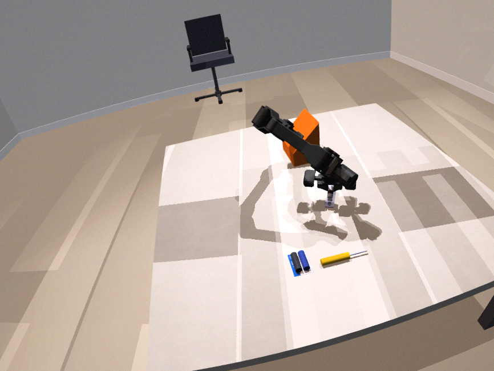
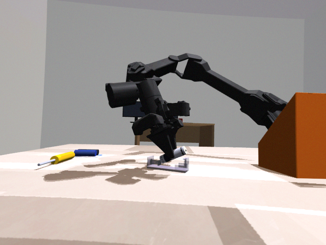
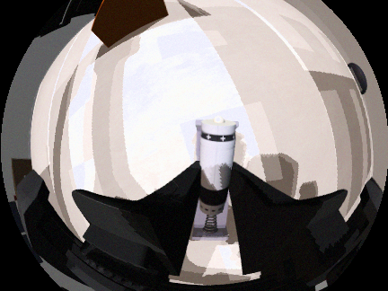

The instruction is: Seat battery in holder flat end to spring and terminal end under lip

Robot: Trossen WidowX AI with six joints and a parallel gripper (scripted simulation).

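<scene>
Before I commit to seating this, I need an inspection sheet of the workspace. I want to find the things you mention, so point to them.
Surface: pale tabletop [image 1: 199, 303] [image 2: 105, 224], patterned with shadows.
Battery [image 2: 180, 152] [image 3: 217, 157]: tilted, terminal end raised above the lip, flat end down by the spring [image 2: 154, 161] [image 3: 210, 223]; not seated.
Holder [image 1: 329, 205] [image 2: 168, 167] [image 3: 198, 236]: upright on the tabletop.
Clutter: yellow-handled screwdriver [image 1: 335, 258] [image 2: 62, 157]; black and blue cylinders on a small card; orange block [image 1: 306, 123] [image 2: 310, 137] [image 3: 127, 20].
Gripper [image 2: 171, 157] [image 3: 215, 167]: jaws shut on the battery.
Cables: nothing seen.
Surroundings: office chair [image 1: 206, 35], desk [image 2: 206, 124].
</scene>
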